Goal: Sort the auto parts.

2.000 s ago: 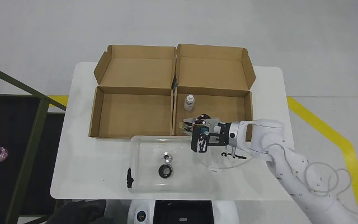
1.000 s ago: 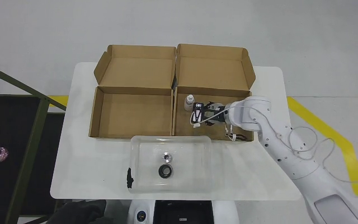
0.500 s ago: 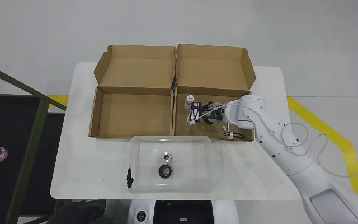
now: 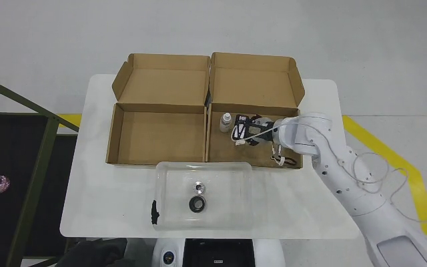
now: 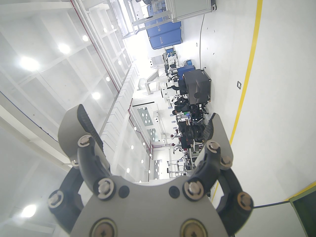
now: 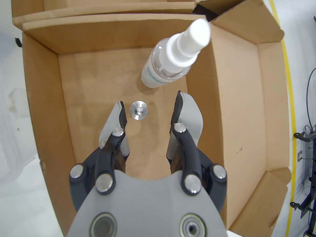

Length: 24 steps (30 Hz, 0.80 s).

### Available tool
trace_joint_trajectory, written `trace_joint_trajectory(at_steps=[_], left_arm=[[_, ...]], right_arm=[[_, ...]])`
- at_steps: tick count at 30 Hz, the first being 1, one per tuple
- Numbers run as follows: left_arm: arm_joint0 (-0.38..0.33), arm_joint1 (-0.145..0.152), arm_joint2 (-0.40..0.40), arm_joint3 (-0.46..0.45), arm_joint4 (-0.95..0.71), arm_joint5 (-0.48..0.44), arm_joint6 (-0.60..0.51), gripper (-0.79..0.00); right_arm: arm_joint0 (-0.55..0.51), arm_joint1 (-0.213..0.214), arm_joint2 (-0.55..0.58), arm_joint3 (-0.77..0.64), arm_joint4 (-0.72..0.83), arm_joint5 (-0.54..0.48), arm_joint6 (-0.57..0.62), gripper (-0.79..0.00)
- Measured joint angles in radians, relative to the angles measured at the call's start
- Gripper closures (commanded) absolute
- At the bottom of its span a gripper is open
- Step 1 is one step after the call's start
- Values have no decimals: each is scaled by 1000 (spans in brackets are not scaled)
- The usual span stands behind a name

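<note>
Right wrist view: the right gripper [image 6: 149,106] hangs with its jaws part open and nothing between them, low over the floor of the right-hand cardboard box [image 6: 44,87]. A small silver disc [image 6: 138,110] lies flat on that floor between the fingertips, close to one of them; whether it touches that finger I cannot tell. Just past the tips a clear bottle with a white cap [image 6: 170,62] stands upright, near the box's far wall.

In the top view the right arm comes in from the table's [image 4: 100,187] near right side, crosses the box's near right corner and bends across it, so the gripper points toward the left-hand cardboard box [image 4: 160,137]. The bottle stands just beside the gripper, next to the wall the two boxes share. Box walls rise on every side of the gripper, and both lids are folded back on the far side.

A clear tray [image 4: 247,200] sits just in front of the boxes, holding a silver part [image 4: 199,188] and a black ring [image 4: 197,203], well apart from the gripper.

The left gripper [image 5: 147,114] is spread open and holds nothing, pointing up into the hall
</note>
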Motion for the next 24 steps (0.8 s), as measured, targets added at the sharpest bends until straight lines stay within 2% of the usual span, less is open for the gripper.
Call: trace_joint_trajectory(at_steps=[6, 12, 14, 15, 19, 23, 24], left_arm=[[0, 0, 0, 0, 0, 0, 0, -785], [0, 0, 0, 0, 0, 0, 0, -785], [0, 0, 0, 0, 0, 0, 0, -785], [0, 0, 0, 0, 0, 0, 0, -785], [0, 0, 0, 0, 0, 0, 0, -785], [0, 0, 0, 0, 0, 0, 0, -785], [0, 0, 0, 0, 0, 0, 0, -785]], right_arm=[[-90, 25, 96, -153, 48, -3, -26, -385], [-187, 40, 138, -298, 75, -5, -67, -388], [-213, 42, 137, -332, 76, -9, -84, -391], [-228, 43, 133, -352, 74, -9, -95, -459], [-268, 42, 100, -412, 53, -10, -124, -520], [-286, 37, 54, -443, 20, -11, -137, -489], [-289, 36, 38, -448, 9, -11, -139, -462]])
